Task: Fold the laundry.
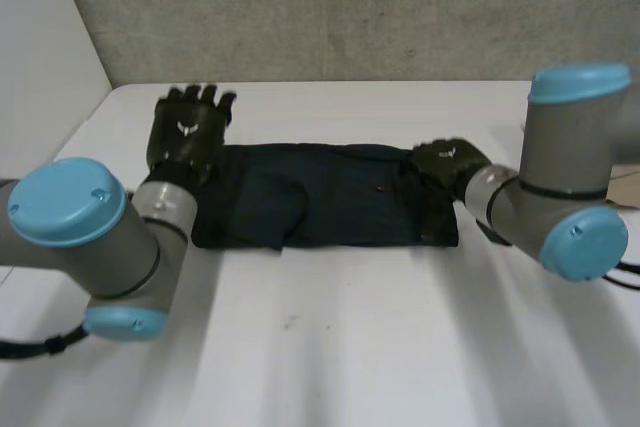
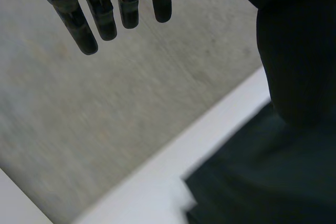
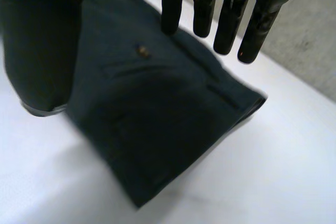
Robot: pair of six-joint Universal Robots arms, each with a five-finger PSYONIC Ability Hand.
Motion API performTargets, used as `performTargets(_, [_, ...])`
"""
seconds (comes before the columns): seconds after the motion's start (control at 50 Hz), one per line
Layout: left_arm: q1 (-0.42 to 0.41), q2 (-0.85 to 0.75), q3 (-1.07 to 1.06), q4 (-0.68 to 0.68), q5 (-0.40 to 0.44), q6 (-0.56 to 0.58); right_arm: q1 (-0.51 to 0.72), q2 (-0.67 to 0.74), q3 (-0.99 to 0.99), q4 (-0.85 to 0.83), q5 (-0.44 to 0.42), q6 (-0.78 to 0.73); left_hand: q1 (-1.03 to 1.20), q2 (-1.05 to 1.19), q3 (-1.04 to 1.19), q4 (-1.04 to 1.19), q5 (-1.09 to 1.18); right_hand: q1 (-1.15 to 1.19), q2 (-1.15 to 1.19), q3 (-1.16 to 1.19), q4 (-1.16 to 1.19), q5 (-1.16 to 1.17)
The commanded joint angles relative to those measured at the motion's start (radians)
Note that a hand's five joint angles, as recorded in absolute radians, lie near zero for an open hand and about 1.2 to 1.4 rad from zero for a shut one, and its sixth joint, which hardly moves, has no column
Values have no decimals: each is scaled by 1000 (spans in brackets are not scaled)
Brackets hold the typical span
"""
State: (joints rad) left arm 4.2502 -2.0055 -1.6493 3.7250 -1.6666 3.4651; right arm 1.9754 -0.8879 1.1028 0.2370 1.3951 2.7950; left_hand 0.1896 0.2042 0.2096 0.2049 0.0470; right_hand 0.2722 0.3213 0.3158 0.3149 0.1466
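White table (image 1: 330, 347), grey concrete wall (image 1: 350, 7) behind; head view, I log a dark garment (image 1: 320, 197) folded into a strip, left hand (image 1: 188, 132) at one end, right hand (image 1: 450, 162) at the other. Left wrist: fingers (image 2: 100, 14) straight, empty, wall beyond the tips, garment beside the palm. Right wrist: fingers (image 3: 231, 19) straight, empty, tips near its button (image 3: 140, 51); I'd pinch both layers there, edges matched.

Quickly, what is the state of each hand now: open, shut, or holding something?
Left hand: open, fingers straight, holding nothing, by the left end of the cloth.
Right hand: open, fingers straight over the cloth's right end, holding nothing.
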Motion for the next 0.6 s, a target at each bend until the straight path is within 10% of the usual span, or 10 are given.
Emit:
performTargets(0.02, [-1,13,-43,-86,4,-77,-6,58,77,-148,13,-2,-15,-30,-35,-30,-47,274,224,230,231,225])
performTargets(0.22, [0,10,-41,-86,1,-78,-7,159,31,-183,19,-5,-14,-29,-34,-30,-46,456,407,412,413,407])
performTargets(0.32, [-1,7,-43,-88,-2,-75,-24,167,26,-200,45,-3,-14,-29,-34,-30,-46,1124,1075,1080,1081,1075])
performTargets(0.6, [-3,54,-61,-94,-5,-83,-239,-148,267,-245,15,-67,-15,-30,-35,-30,-47,1124,1075,1080,1081,1075])
